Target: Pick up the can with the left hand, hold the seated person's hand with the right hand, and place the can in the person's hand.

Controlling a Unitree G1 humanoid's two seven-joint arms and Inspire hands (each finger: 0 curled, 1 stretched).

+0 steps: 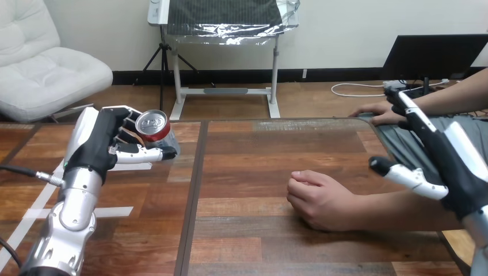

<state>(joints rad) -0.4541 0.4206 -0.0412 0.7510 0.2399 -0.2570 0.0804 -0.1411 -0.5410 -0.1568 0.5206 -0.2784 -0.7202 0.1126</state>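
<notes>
A red can (pixel 154 126) with a silver top sits in my left hand (pixel 106 144) at the table's left, lifted off the wood, with fingers and thumb curled round it. The person's hand (pixel 319 198) rests as a loose fist on the table right of centre, its forearm running off to the right. My right hand (pixel 440 152) hovers at the right edge, above that forearm and apart from it, fingers straight and thumb spread. The person's other hand (pixel 377 112) lies flat at the far right corner of the table.
White tape strips (pixel 43 198) mark the wooden table (pixel 247 161) near my left arm. A dark seam runs front to back left of centre. Open tabletop lies between the can and the person's fist.
</notes>
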